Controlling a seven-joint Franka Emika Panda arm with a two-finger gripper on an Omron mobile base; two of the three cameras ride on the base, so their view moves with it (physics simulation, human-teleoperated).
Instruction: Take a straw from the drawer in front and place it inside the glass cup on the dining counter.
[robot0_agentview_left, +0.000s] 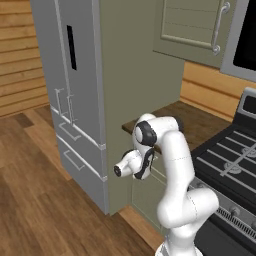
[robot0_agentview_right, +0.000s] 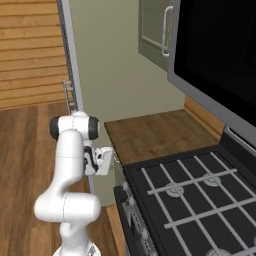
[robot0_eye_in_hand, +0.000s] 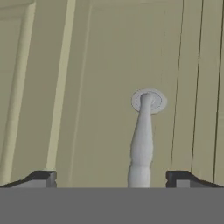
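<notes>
Drawer's flat sage-green front (robot0_eye_in_hand: 109, 65) close ahead; two-finger gripper (robot0_eye_in_hand: 111, 179) spread wide astride silver bail handle (robot0_eye_in_hand: 143, 144). Centre, close, then pull straight.

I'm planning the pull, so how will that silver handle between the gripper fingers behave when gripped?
The silver handle looks like stiff metal, fixed to the green front by a round base, so it probably won't flex. Its smooth, rounded shaft may be slippery. The gripper stands open around it.
</notes>
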